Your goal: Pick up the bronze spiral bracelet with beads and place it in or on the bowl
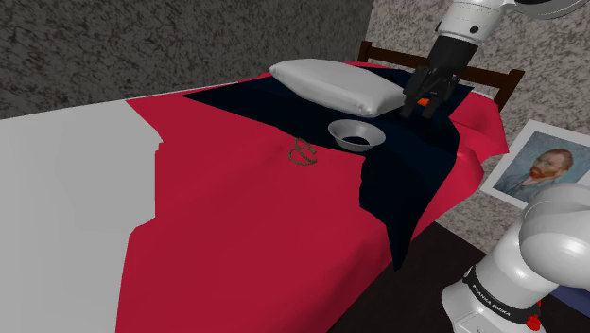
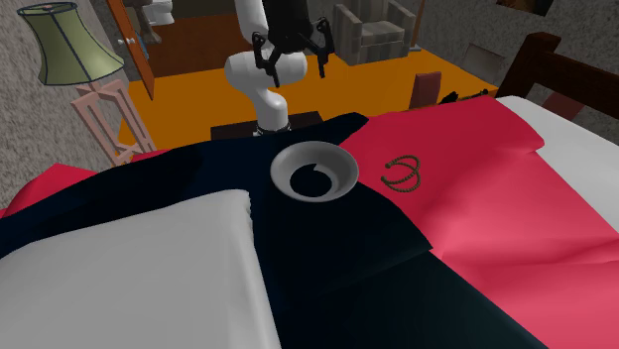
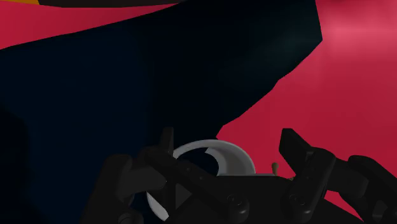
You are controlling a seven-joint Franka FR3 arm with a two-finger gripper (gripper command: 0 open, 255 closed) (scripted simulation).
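The bronze spiral bracelet (image 1: pixel 302 153) lies flat on the red bedcover, close beside the white bowl (image 1: pixel 355 134), which rests on a dark navy blanket. In the second exterior view the bracelet (image 2: pixel 402 173) lies to the right of the bowl (image 2: pixel 342 165). My gripper (image 1: pixel 423 102) hangs in the air above the blanket, on the far side of the bowl from the bracelet, well apart from both. Its fingers (image 2: pixel 260 55) stand open and hold nothing. Along the wrist view the bowl (image 3: pixel 238 159) shows between and beyond my gripper (image 3: pixel 228 141).
A white pillow (image 1: pixel 336 85) lies at the head of the bed against a dark wooden headboard (image 1: pixel 492 76). A framed portrait (image 1: pixel 544 163) leans on the wall near my stand. A lamp (image 2: pixel 67 42) and an armchair (image 2: pixel 375 30) stand beyond the bed.
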